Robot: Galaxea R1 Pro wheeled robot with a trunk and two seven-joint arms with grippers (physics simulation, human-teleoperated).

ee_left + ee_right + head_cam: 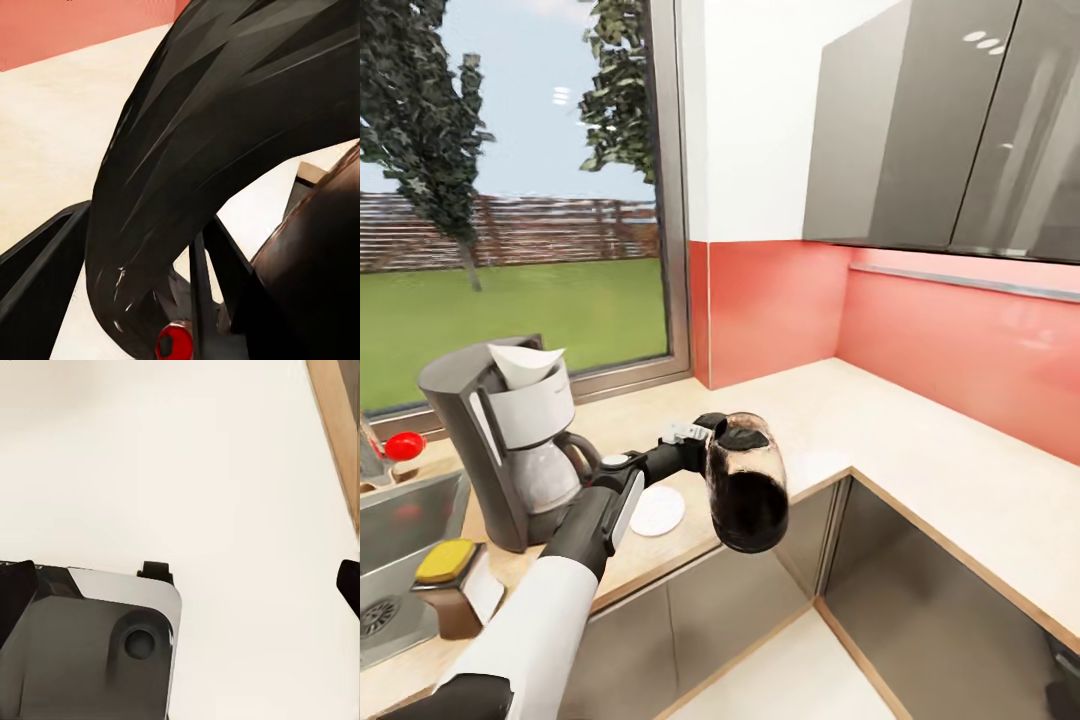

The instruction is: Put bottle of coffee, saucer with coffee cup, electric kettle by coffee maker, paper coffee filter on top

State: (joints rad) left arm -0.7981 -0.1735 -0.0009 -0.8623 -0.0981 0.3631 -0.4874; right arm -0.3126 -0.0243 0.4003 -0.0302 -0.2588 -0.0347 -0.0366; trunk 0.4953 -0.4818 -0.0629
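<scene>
One coffee maker [510,440] stands at nine o'clock, carrying one paper coffee filter [523,363]. One saucer [657,510] lies on the tabletop [920,450]. One electric kettle [747,483] sits at centre. One yellow-capped bottle of coffee [448,585] at eight o'clock. Two wall cabinets [950,130] at one o'clock. One sink [400,540].

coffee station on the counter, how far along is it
Done: paper coffee filter sits on the coffee maker, bottle of coffee and saucer beside it. In hand: left gripper carries the electric kettle over the countertop edge. Left: set kettle down, cup onto saucer.
</scene>
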